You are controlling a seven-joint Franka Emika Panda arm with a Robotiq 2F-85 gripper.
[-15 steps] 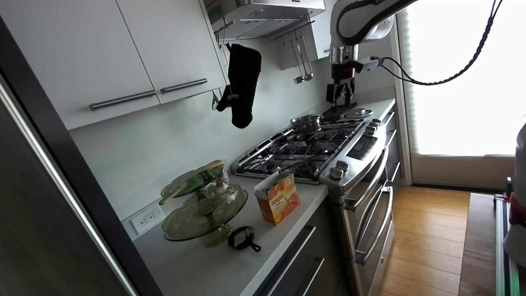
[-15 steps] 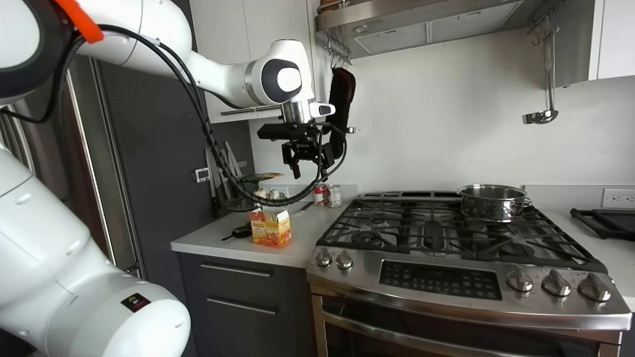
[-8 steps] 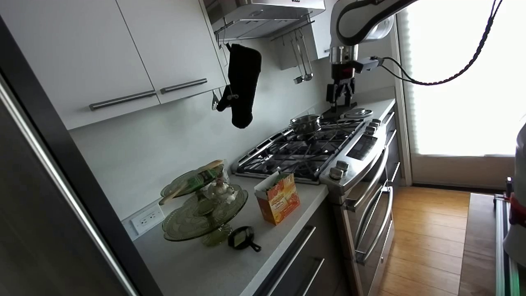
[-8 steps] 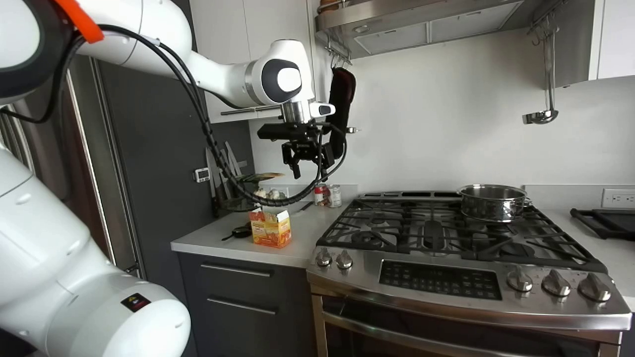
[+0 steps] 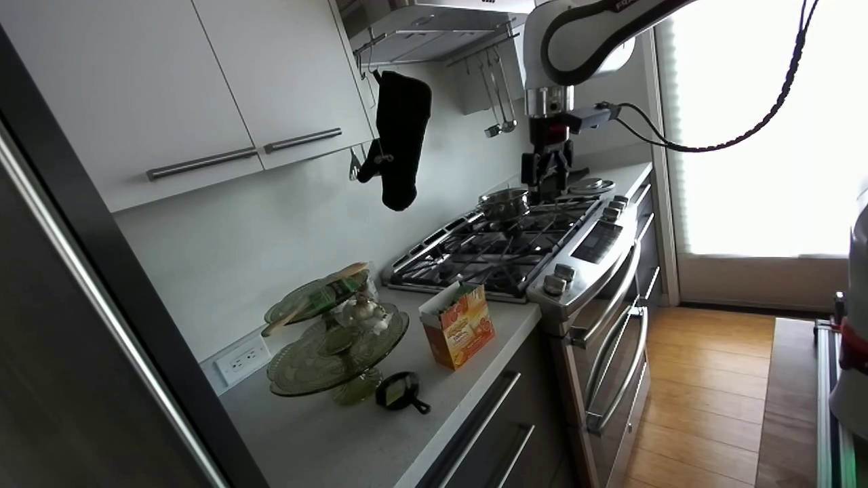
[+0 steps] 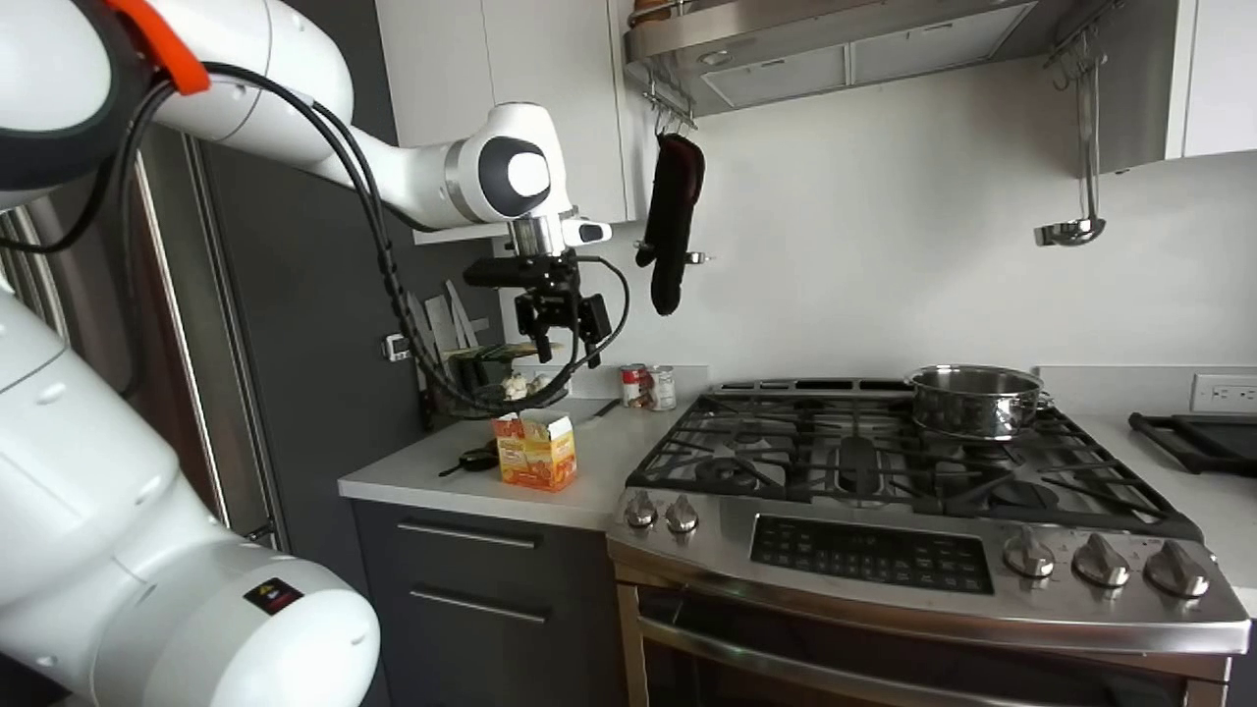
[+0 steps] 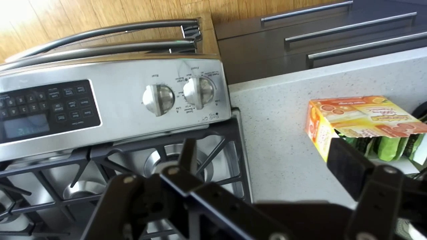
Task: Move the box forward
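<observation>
Looks like the approach step: hand point(image 7: 267, 158) spread wide and holding nothing, hanging above and apart from the orange box point(image 6: 536, 454), which stands open-topped on the tabletop point(image 7: 273, 133) beside the stove point(image 6: 874, 535). Next probably calls for lining up over the box, lowering and gripping it before shifting it forward. Box print seems to include "1000 mg", brand too blurred to confirm; stove knobs point(image 7: 158, 100) look marked "Front" and "Rear".
</observation>
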